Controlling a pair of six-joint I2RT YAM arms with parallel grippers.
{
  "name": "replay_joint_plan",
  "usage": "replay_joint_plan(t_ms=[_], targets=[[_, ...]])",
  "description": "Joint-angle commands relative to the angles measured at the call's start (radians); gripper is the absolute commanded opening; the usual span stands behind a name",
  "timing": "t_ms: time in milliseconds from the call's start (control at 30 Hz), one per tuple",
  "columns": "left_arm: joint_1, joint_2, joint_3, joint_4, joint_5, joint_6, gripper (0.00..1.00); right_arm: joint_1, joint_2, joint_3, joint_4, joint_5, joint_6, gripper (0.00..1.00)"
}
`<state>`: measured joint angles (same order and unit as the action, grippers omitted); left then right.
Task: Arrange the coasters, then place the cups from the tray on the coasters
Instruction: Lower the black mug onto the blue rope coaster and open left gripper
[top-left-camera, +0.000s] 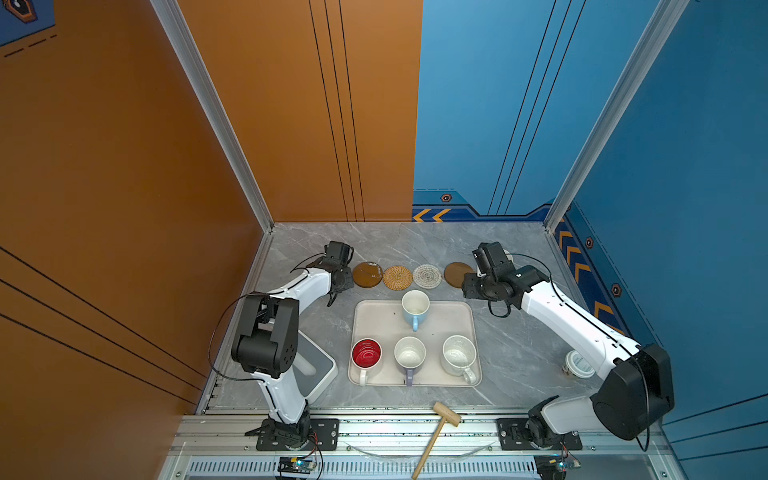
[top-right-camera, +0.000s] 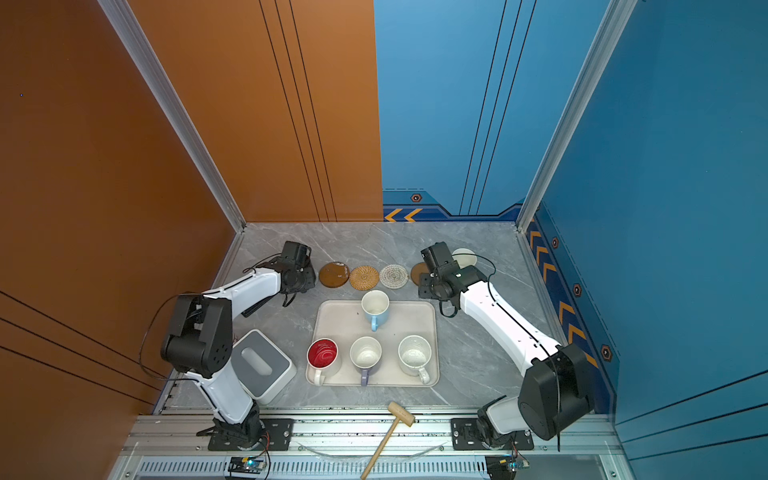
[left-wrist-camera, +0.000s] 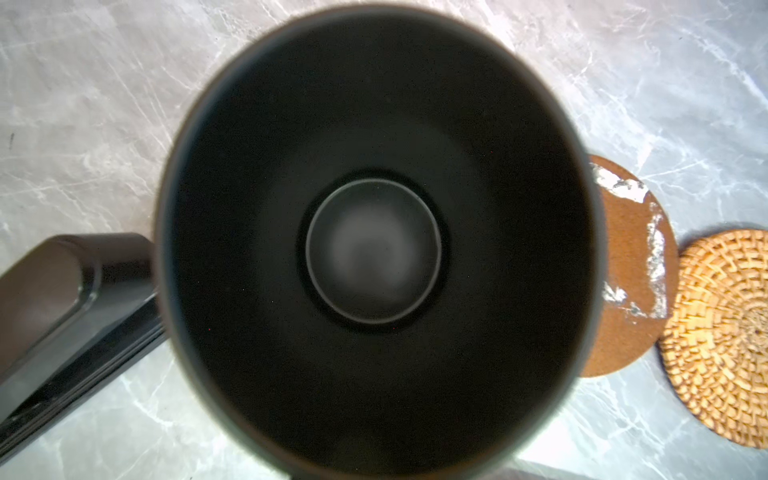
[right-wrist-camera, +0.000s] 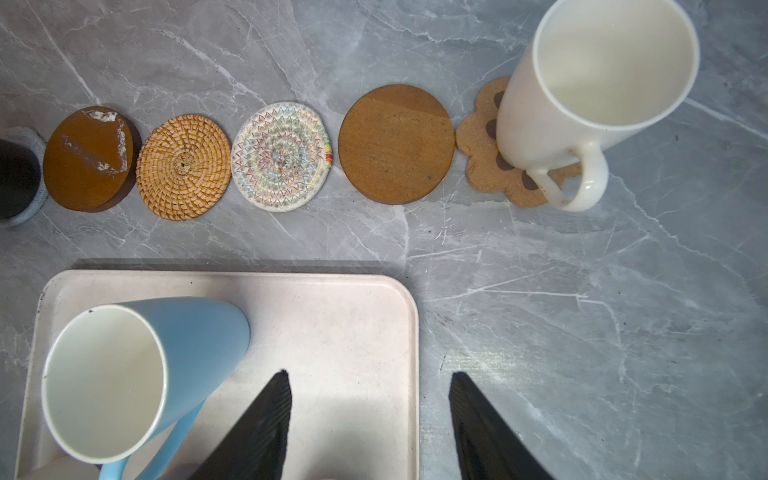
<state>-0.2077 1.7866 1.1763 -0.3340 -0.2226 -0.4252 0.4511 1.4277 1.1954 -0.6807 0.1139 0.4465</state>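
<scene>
Grey marble table seen from above, with a white-and-black robot arm on each side. A row of coasters lies along the far side: a glossy dark brown coaster, a rattan coaster, a stitched spiral coaster and a matte brown coaster, which the right arm half covers in the top right view.

At the row's left end, the left gripper hides from above whatever is under it. Its wrist camera is filled by the inside of the black mug, blurred at the rim. A dark bar beside the mug may be a finger or the handle. I cannot tell whether the claw is clenched on the mug or released. The right wrist camera catches a cut-off sliver of this mug, standing on a grey-blue coaster just beside the glossy brown one.

At the row's right end, a white mug stands on the paw coaster and covers much of it.

The right gripper is released, its fingers apart with nothing between them, above a corner of the tray.

On the tray stand the light blue mug, red-inside mug, lavender mug and speckled mug. A white-lidded jar sits partly behind the right arm.
</scene>
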Motion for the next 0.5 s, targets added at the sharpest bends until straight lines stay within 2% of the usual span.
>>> replay_joint_plan(t_ms=[0, 67, 133, 467], targets=[[0.013, 0.016, 0.016, 0.021, -0.028, -0.001, 0.33, 0.008, -0.009, -0.017, -0.031, 0.02, 0.011, 0.6], [0.013, 0.016, 0.018, 0.016, -0.029, 0.0, 0.47, 0.008, -0.01, -0.017, -0.031, 0.017, 0.011, 0.6], [0.012, 0.013, 0.021, 0.008, -0.032, 0.0, 0.55, 0.009, -0.01, -0.017, -0.031, 0.017, 0.011, 0.6], [0.011, -0.045, 0.014, -0.019, -0.023, -0.007, 0.61, 0.012, -0.02, -0.008, -0.035, 0.022, 0.012, 0.6]])
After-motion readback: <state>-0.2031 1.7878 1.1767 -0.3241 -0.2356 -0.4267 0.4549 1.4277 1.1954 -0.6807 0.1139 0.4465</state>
